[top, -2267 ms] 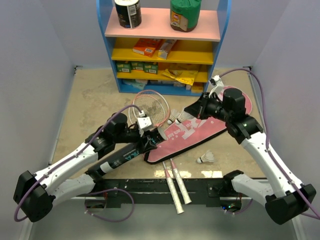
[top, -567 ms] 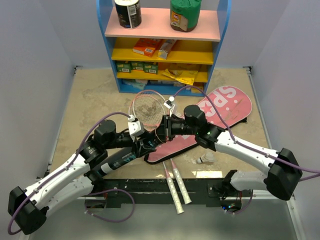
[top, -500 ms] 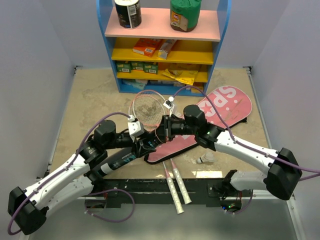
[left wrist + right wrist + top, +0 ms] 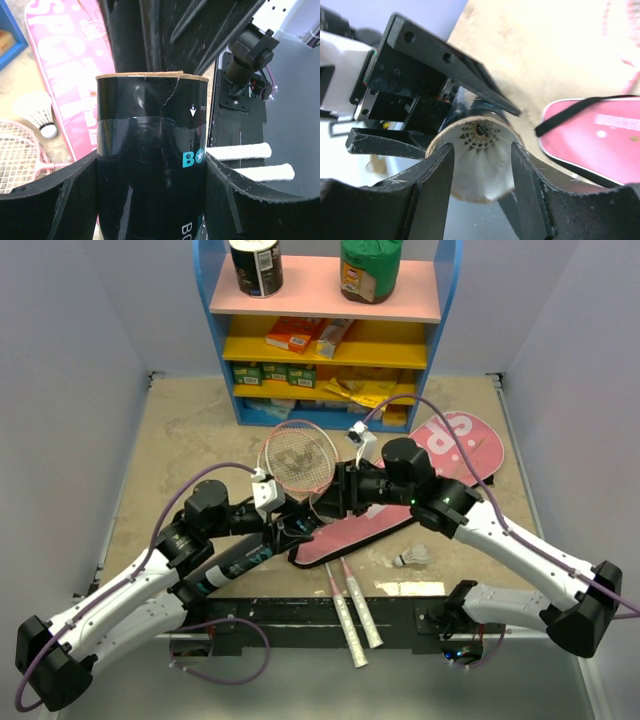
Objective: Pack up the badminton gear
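My left gripper (image 4: 290, 530) is shut on the long black tube (image 4: 245, 558), and its fingers (image 4: 65, 200) press both sides of the tube (image 4: 150, 165). My right gripper (image 4: 325, 508) stands open right at the tube's mouth. A white shuttlecock (image 4: 480, 160) sits inside the mouth, with the right gripper (image 4: 480, 165) held apart on either side. The pink bag (image 4: 420, 475) lies behind the two grippers. Two pink rackets (image 4: 297, 457) lie with their white handles (image 4: 352, 615) over the near edge. One shuttlecock (image 4: 410, 558) lies by the bag, another (image 4: 40, 112) near the racket heads.
The blue and yellow shelf unit (image 4: 330, 340) with boxes, packets and two jars stands at the back. Grey walls close in the left and right sides. The black base rail (image 4: 300, 615) runs along the near edge under the racket handles.
The right gripper has opened and drawn back a little to the right, leaving the shuttlecock in the tube's mouth. The left arm still holds the tube in place.
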